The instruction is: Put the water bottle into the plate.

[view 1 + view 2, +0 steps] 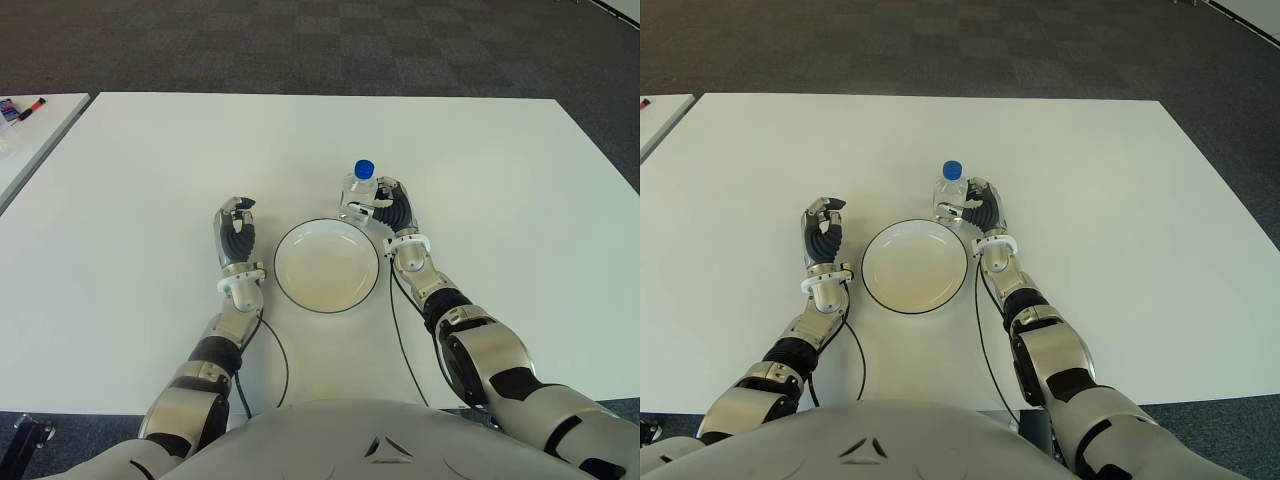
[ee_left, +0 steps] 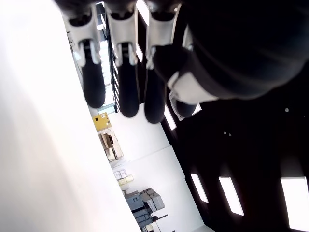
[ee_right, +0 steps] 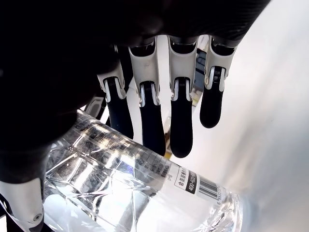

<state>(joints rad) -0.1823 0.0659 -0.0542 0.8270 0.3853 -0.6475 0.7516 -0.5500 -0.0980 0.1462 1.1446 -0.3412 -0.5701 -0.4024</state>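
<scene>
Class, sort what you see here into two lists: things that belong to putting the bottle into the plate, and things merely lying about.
Belongs to the job:
water bottle, upright on the white table
plate, empty
right hand, fingers open around the bottle

Lying about:
left hand, idle, left of the plate
pens on the neighbouring table

Water bottle (image 3: 145,188) label: barcode, digits unreadable

We see a white table (image 1: 140,180) on a dark grey checked carpet (image 1: 300,40). The plate (image 1: 327,266) is cream-white with a thin dark rim. The water bottle (image 1: 359,190) is clear with a blue cap (image 1: 364,169). Both hands, left (image 1: 236,232) and right (image 1: 392,208), have black fingers with white joints.
</scene>
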